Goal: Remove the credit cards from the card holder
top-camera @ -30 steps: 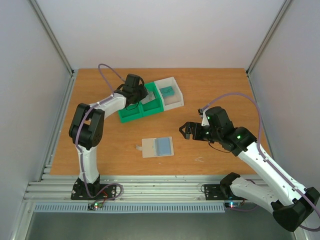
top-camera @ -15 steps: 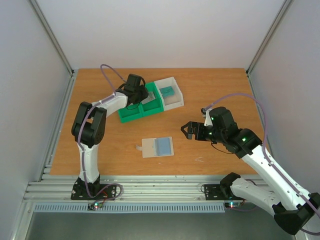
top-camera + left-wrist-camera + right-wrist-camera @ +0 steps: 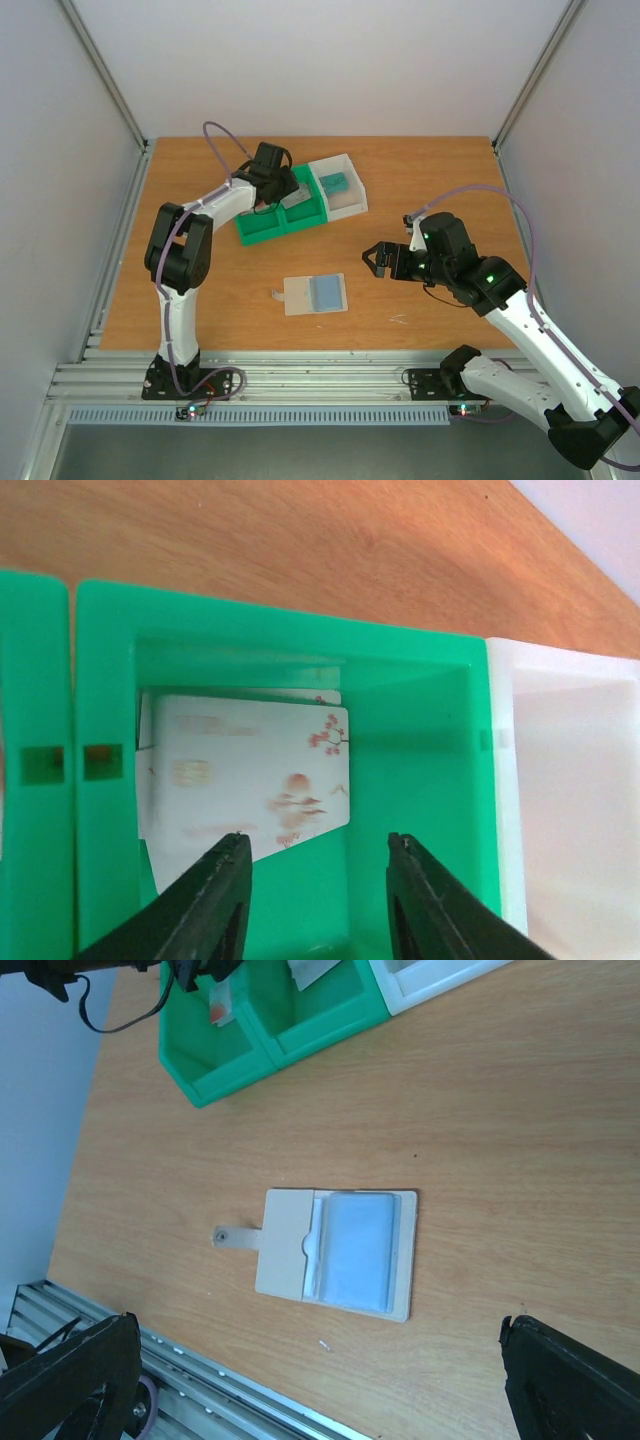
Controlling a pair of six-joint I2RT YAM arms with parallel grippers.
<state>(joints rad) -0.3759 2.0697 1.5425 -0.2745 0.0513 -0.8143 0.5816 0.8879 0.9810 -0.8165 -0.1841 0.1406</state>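
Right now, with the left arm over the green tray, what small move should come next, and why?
Probably lift the left fingers straight up out of the green tray. They stand open and hold nothing, and a white card leans in the compartment beneath them, so that drop looks done. The card holder on the table has a blue card in it to fetch.

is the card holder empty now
No, a pale blue card sits tucked in the card holder, plain in the right wrist view.
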